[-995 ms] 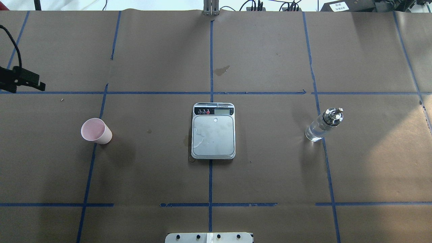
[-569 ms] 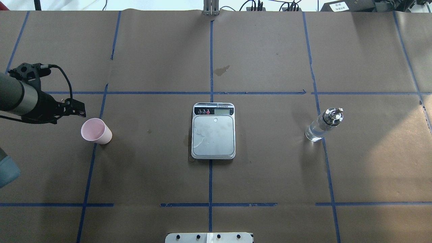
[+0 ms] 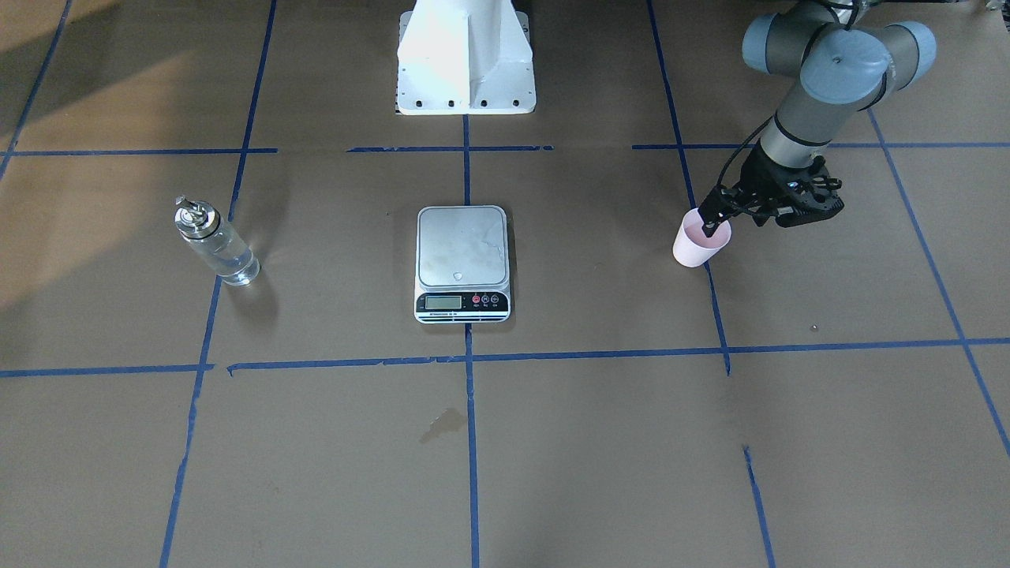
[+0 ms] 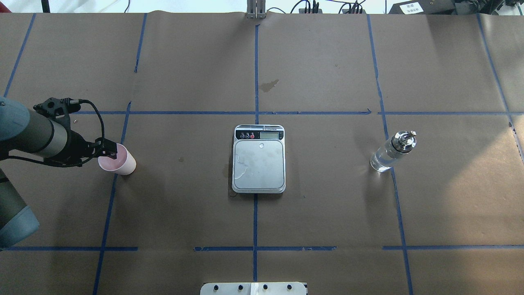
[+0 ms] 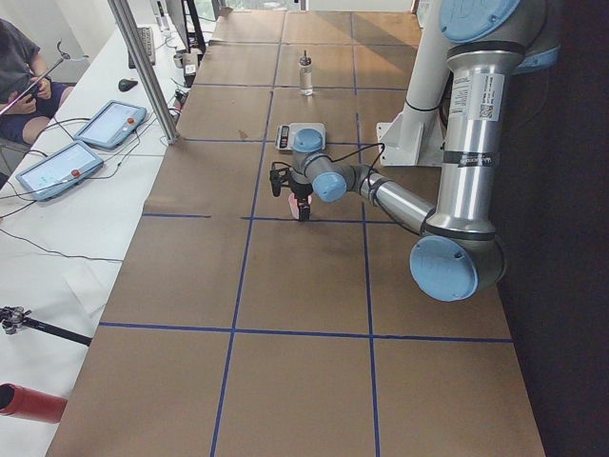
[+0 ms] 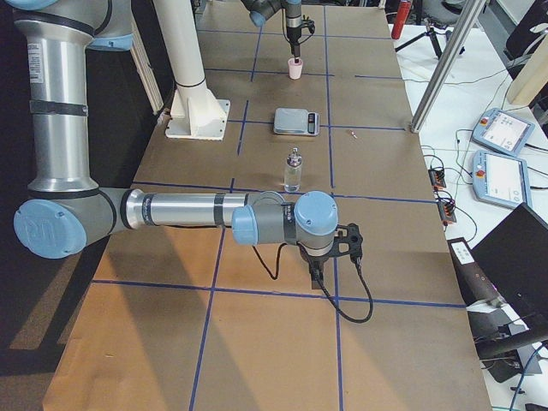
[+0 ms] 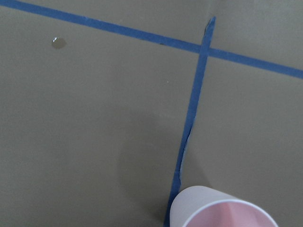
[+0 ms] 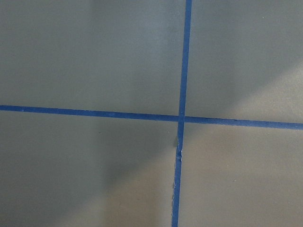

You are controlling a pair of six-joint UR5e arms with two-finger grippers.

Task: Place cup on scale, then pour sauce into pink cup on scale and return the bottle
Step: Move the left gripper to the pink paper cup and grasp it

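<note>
Pink cup (image 4: 122,162) stands left of the scale (image 4: 258,166), so our left hand (image 4: 110,154) meets its rim to carry it. We cannot tell if it pinches.

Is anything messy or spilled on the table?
Yes, a little. The scale has smeary drip marks on its platform, and the paper shows a stain beyond the scale and a second stain at its edge. The cup and bottle stand upright; nothing is tipped.
</note>
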